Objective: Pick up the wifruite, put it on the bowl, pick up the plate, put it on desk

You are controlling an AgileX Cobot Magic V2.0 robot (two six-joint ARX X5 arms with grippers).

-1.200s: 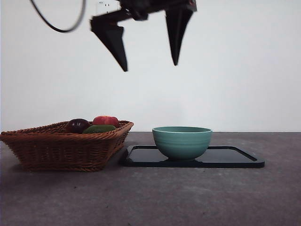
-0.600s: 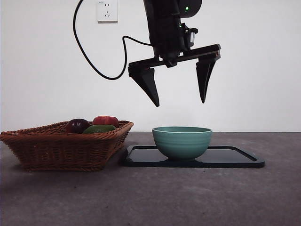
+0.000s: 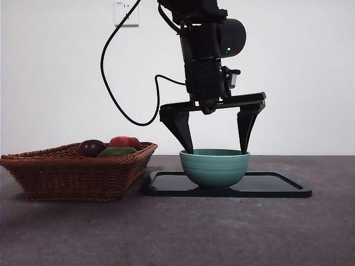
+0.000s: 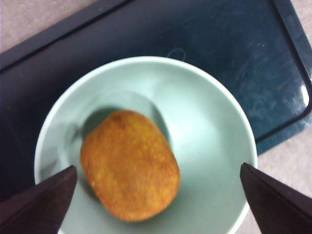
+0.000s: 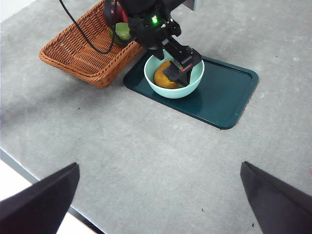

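Left gripper (image 3: 216, 151) dropped to bowl (image 3: 214, 167) rim, fingers wide, straddling wifruite (image 4: 129, 165) inside. Right gripper (image 5: 156, 197) high above bench, fingers wide.

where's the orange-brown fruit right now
The wifruite lies inside the mint-green bowl on the dark tray, beside the wicker basket, with the open left gripper over it.

1. I work in what looks like a robot test room, not a lived-in kitchen: behind the desk (image 3: 177, 233) stands a bare white wall (image 3: 299, 72).
2. High on that wall, above the wicker basket (image 3: 77, 172), sits a lone white power socket (image 3: 126, 12).
3. A black cable (image 3: 113, 94) loops openly down from my arm, right of the socket.
4. Beside the basket lies a dark tray (image 5: 229, 97), staged on plain grey tabletop.
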